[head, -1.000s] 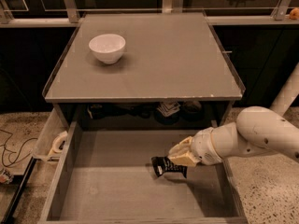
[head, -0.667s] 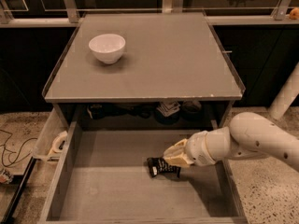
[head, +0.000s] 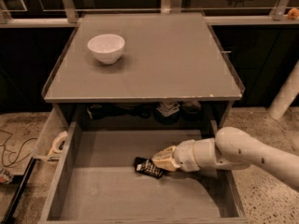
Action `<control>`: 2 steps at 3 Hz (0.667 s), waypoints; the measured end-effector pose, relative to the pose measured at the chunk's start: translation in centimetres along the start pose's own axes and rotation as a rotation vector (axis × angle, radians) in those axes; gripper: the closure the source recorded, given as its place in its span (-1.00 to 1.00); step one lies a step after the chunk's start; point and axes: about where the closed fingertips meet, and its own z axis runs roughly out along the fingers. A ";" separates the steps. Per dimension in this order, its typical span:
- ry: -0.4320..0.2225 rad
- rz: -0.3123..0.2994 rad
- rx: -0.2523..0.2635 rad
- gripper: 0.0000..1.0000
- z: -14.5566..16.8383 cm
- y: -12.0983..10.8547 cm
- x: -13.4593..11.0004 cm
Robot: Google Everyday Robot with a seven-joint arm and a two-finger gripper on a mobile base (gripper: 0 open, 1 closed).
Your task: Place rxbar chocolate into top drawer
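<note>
The top drawer [head: 107,190] stands pulled open under the grey tabletop, a wide shallow grey box. The rxbar chocolate [head: 148,167], a dark wrapper with white lettering, is low over the drawer's flat bottom near its middle, tilted a little. My gripper [head: 160,162] reaches in from the right on a white arm and is opening at the bar's right end. I cannot tell whether the bar touches the drawer floor.
A white bowl [head: 106,48] stands on the tabletop [head: 163,64] at the back left. A small pale side tray with a tape roll [head: 58,142] hangs at the drawer's left. Dark clutter [head: 168,110] sits in the shelf behind the drawer. Cables lie on the floor at left.
My gripper has moved left and down into the drawer with the bar and is now opening. The bowl has not moved.
</note>
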 end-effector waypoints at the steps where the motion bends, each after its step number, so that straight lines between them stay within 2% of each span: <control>1: 0.000 0.000 0.000 0.15 0.0 0.0 0.0; 2: 0.000 0.000 0.000 -0.31 0.0 0.0 0.0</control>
